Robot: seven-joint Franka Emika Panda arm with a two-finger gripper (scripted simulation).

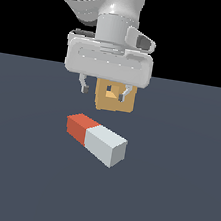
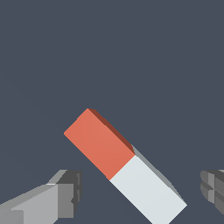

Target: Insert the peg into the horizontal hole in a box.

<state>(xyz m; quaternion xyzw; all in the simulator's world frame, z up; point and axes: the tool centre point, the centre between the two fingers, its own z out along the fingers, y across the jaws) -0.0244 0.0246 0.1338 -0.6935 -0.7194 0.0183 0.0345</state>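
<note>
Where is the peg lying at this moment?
In the exterior view, the peg lies flat on the floor near the middle, in front of the box and below the open gripper.

One long square-sectioned bar, half red-orange and half pale grey-white [image 1: 95, 140], lies on the dark blue-grey floor [image 1: 15, 178]; it is the only peg. One small tan wood-coloured cube-like block [image 1: 115, 101] stands beyond it, with one small dark square opening [image 1: 111, 93] in its face. One white robot arm [image 1: 99, 2] hangs above, carrying one pale grey gripper [image 1: 105, 90] with two fingers [image 2: 66, 192].
</note>
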